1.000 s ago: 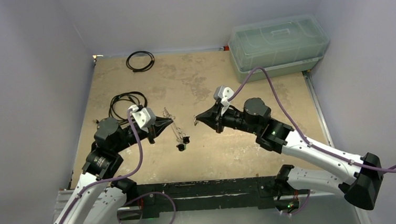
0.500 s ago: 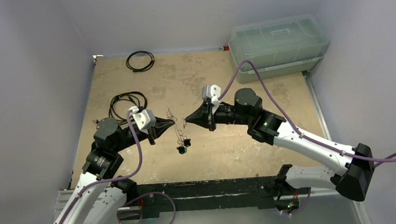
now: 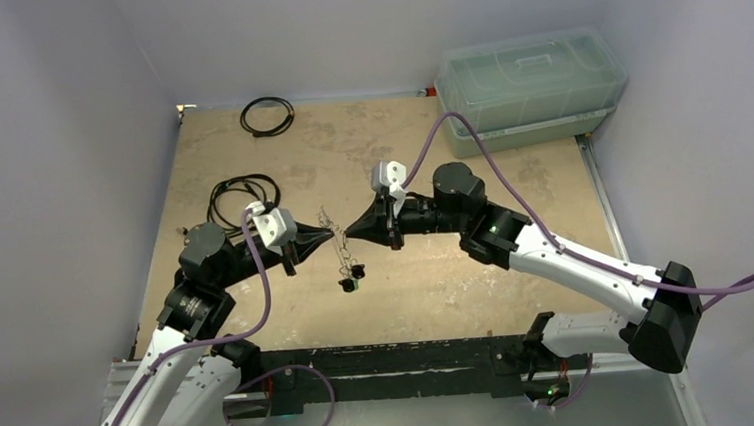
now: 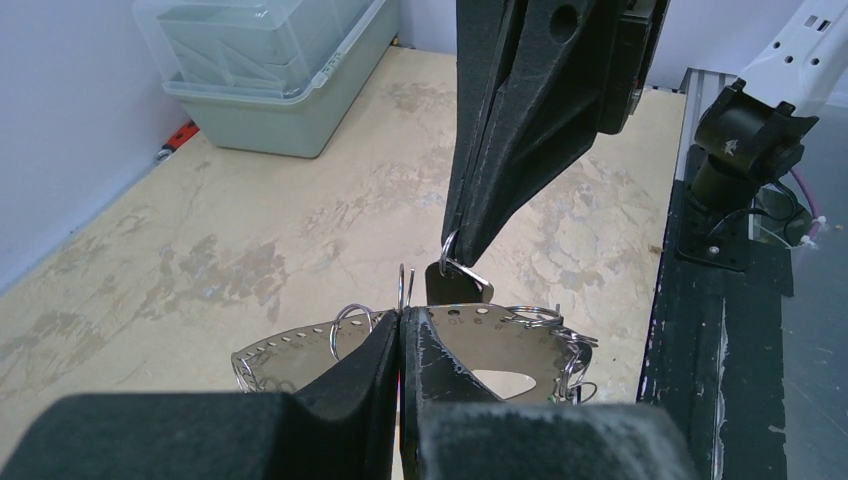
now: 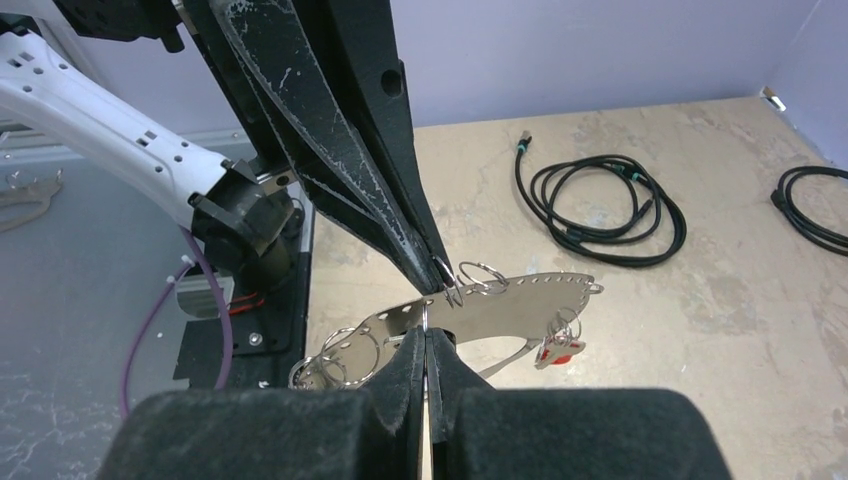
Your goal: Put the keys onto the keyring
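**Above the worktop, left of centre: both grippers meet at the keyring**

You have the left gripper (image 3: 330,234) pinched tight on the rim of the keyring (image 5: 520,293), which is held off the board. Your right gripper (image 3: 348,232) sits nose to nose with it, fingers closed on the small wire loop of a dark key (image 4: 458,285) just beside that rim. Other keys (image 3: 350,275) dangle below, a red key (image 5: 556,350) among them.

The worktop (image 3: 437,269) is tan board scuffed with pale patches, inside plain lilac-grey walls (image 3: 341,35). A lidded clear box (image 3: 529,80) fills the far right corner. A cable loop (image 3: 267,115) lies by the far edge towards the left, and a coiled cord (image 3: 241,194) sits near the left edge.
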Available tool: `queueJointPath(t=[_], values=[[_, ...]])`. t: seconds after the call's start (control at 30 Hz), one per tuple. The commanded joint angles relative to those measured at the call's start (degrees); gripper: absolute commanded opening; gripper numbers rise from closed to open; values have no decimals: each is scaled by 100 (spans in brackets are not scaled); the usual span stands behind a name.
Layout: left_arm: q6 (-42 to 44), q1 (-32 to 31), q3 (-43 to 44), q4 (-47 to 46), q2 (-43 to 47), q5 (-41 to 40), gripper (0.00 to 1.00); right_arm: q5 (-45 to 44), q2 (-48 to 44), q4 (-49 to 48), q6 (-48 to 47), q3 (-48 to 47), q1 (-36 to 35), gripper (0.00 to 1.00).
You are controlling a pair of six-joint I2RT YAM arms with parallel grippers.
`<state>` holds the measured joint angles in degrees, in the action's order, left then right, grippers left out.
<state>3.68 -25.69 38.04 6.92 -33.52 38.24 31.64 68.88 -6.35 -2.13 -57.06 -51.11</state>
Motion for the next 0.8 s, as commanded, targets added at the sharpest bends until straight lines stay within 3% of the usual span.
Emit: queueJointPath(t=[0.0, 0.77], values=[[-34, -32, 116, -424, 16, 130, 0, 134, 9, -46, 28, -334, -47, 0], [-43, -32, 82, -462, 18, 158, 0, -219, 301, 93, 170, -543, -57, 0]])
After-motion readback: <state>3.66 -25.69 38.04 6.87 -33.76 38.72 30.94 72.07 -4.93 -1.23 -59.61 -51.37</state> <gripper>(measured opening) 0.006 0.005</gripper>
